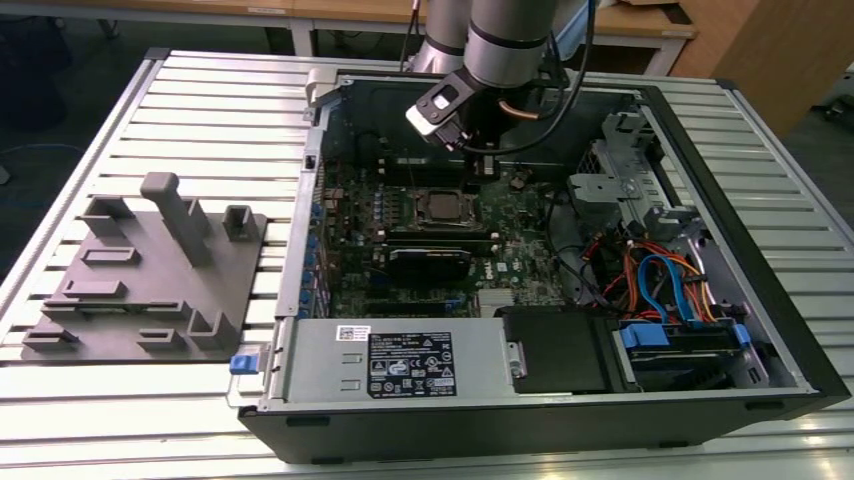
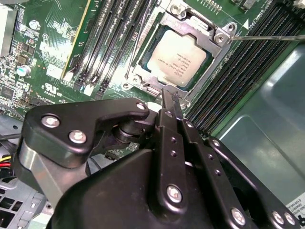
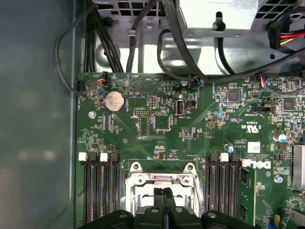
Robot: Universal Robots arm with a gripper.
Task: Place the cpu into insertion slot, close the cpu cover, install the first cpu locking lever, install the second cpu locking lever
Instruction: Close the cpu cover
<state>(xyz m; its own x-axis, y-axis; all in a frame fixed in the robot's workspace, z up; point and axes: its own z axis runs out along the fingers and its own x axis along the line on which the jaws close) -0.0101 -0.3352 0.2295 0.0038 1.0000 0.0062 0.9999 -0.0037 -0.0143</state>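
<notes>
The cpu (image 2: 177, 62), a square chip with a dull silver top, lies in the insertion slot (image 1: 438, 207) on the green board. The cpu cover (image 2: 139, 71), a silver frame, lies flat around the chip, and its screwed end (image 3: 162, 177) shows in the first wrist view. A thin silver lever (image 2: 267, 36) sticks out from one socket corner over the long black slots. My gripper (image 2: 167, 101) is shut with nothing between its fingers. Its tips (image 3: 164, 193) hang just over the edge of the socket. In the exterior view the gripper (image 1: 470, 178) hangs just behind the socket.
Long black memory slots (image 2: 109, 43) flank the socket on both sides. A black module (image 1: 430, 262) sits in front of it. Cables (image 1: 654, 280) and drive bays fill the case's right side. A grey fixture plate (image 1: 147, 270) lies outside the case on the exterior view's left.
</notes>
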